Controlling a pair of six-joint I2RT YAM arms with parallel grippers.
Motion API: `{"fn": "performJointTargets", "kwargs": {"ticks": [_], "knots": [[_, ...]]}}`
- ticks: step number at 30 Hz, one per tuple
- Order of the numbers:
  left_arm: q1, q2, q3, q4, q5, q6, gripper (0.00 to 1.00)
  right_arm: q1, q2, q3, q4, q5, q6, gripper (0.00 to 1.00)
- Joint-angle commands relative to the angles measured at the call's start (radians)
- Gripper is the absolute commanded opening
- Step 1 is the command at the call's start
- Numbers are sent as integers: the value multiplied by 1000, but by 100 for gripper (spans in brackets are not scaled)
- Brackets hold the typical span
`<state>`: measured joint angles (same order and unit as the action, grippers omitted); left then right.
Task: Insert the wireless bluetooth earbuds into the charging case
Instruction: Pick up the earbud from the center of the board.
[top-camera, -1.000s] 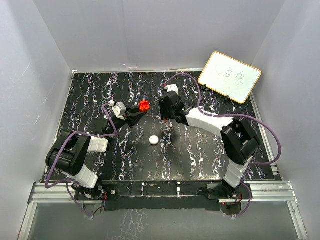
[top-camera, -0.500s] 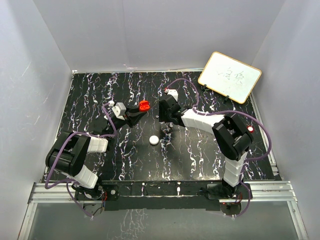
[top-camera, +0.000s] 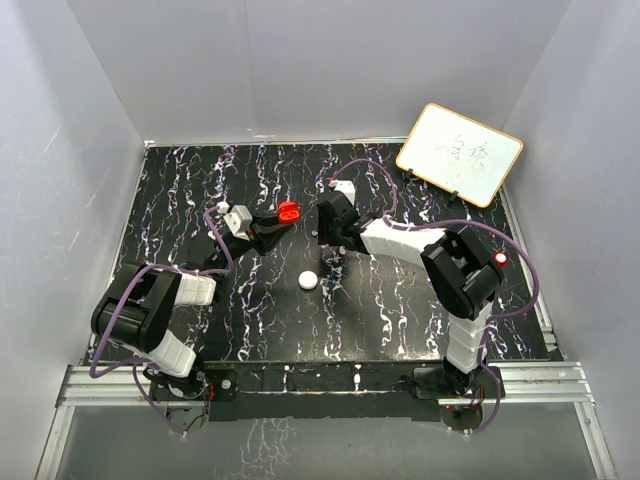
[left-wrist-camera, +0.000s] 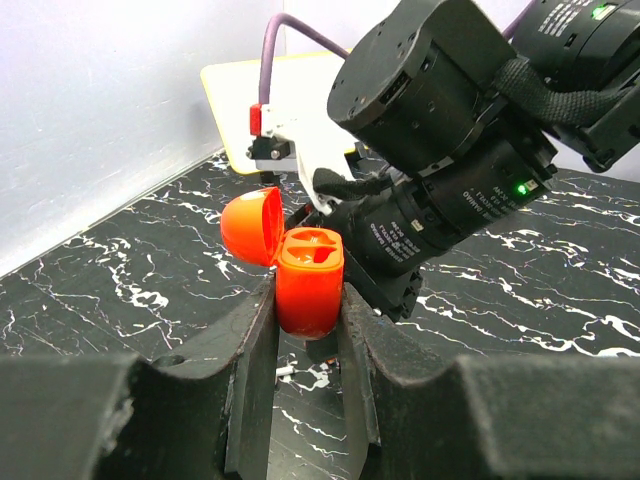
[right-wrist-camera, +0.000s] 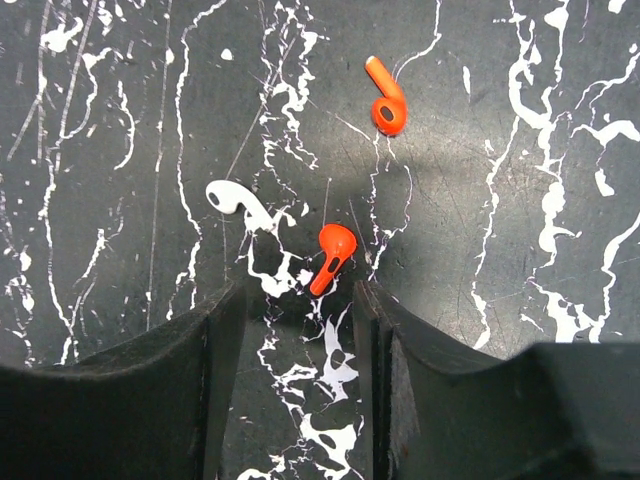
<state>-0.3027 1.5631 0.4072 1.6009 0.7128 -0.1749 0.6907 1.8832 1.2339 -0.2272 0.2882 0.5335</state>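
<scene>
The charging case (left-wrist-camera: 310, 285) is red, its lid (left-wrist-camera: 248, 224) flipped open and its two sockets empty. My left gripper (left-wrist-camera: 308, 305) is shut on the case body and holds it above the table, left of centre in the top view (top-camera: 288, 210). Two red earbuds lie on the black marbled table: one (right-wrist-camera: 333, 255) just beyond my right gripper's (right-wrist-camera: 300, 300) fingertips and in line with the gap, the other (right-wrist-camera: 387, 100) farther off. My right gripper points down at the table, open, with nothing between its fingers. From above it stands right of the case (top-camera: 333, 250).
A white earbud (right-wrist-camera: 232, 198) lies left of the near red one. A white round puck (top-camera: 308, 281) sits on the table in front of the right gripper. A whiteboard (top-camera: 460, 153) leans at the back right. White walls enclose the table.
The right arm's wrist has shifted slightly left and its elbow has swung inward. The left arm with the case has stayed where it was.
</scene>
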Motion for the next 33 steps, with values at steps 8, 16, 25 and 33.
{"fn": "performJointTargets", "kwargs": {"ticks": [8, 16, 25, 33], "knots": [[5, -36, -2, 188, -3, 22, 0, -21, 36, 35, 39, 23, 16, 40], [5, -34, -4, 188, -5, 26, 0, -35, 42, 35, 45, 12, 14, 36], [4, -30, -4, 188, -6, 26, 0, -38, 49, 38, 46, 7, 10, 31], [5, -31, -4, 188, -5, 25, 0, -40, 54, 44, 46, 0, 8, 28]]}}
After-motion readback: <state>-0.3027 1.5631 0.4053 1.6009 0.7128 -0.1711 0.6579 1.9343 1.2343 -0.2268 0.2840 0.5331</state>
